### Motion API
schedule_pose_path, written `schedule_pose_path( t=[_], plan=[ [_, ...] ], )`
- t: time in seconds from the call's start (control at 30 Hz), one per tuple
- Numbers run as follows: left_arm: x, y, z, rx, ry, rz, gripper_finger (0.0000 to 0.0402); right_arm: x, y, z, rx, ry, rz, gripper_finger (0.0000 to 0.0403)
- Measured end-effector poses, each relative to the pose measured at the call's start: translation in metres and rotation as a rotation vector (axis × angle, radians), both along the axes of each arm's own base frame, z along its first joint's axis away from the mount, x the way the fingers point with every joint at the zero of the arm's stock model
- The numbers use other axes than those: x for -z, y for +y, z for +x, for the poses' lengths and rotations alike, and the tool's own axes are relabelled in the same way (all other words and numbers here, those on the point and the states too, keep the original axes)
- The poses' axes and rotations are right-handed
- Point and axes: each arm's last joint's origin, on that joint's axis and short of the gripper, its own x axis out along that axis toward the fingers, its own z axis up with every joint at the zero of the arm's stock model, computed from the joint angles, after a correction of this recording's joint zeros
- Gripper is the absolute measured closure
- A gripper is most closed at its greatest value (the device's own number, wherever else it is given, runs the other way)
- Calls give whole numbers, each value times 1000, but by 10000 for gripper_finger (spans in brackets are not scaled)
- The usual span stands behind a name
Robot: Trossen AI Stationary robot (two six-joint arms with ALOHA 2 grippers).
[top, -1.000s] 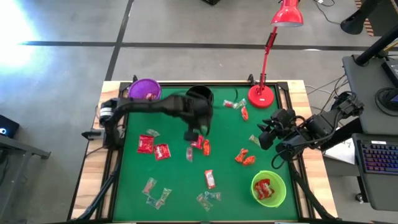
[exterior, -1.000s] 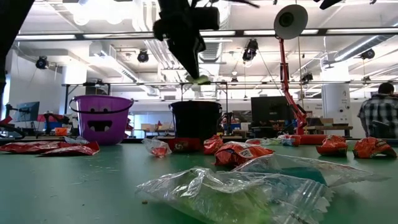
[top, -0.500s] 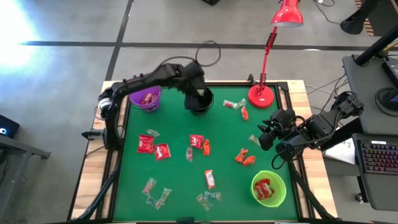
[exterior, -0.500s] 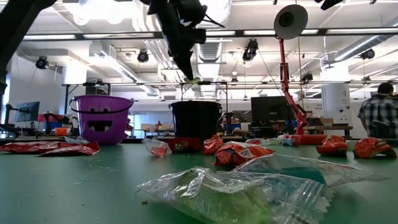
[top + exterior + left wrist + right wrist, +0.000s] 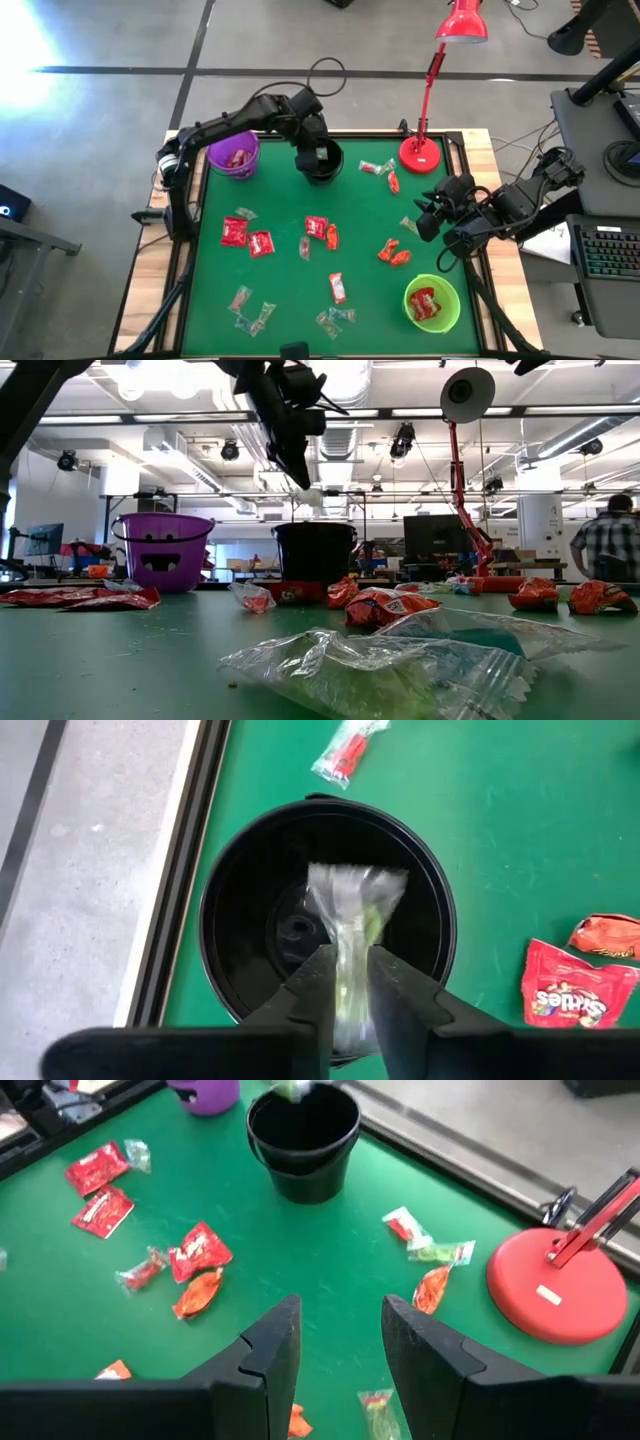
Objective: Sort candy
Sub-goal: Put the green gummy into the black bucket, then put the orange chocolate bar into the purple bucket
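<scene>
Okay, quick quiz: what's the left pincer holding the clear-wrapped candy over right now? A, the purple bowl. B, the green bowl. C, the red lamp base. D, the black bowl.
D. In the left wrist view the left pincer has the clear-wrapped candy between its fingers directly above the open black bowl, and the high view places that pincer over the same bowl.

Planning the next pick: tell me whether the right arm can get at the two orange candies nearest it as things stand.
Probably yes. The right tool hangs open and empty at the table's right edge, and the orange candies lie on bare green mat close by, with nothing between; the left tool is away over the black bowl.
</scene>
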Motion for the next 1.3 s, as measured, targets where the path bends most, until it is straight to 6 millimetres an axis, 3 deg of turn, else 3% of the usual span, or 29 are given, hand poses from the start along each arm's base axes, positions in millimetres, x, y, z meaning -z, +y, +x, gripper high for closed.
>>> schedule_pose_path(
  t=[0.3,0.67,1.0,1.3],
  plan=[
    [1,0,-1,-7,15,5,296,-1,-9,4,63,-25,-46,271],
    [0,-8,-4,82,72,21,288,7,-54,16,314,32,-31,271],
    [-21,-20,-20,171,82,60,288,19,-99,36,436,89,118,271],
    [-50,-34,-46,205,63,87,288,53,-140,65,489,299,190,271]
  ],
)
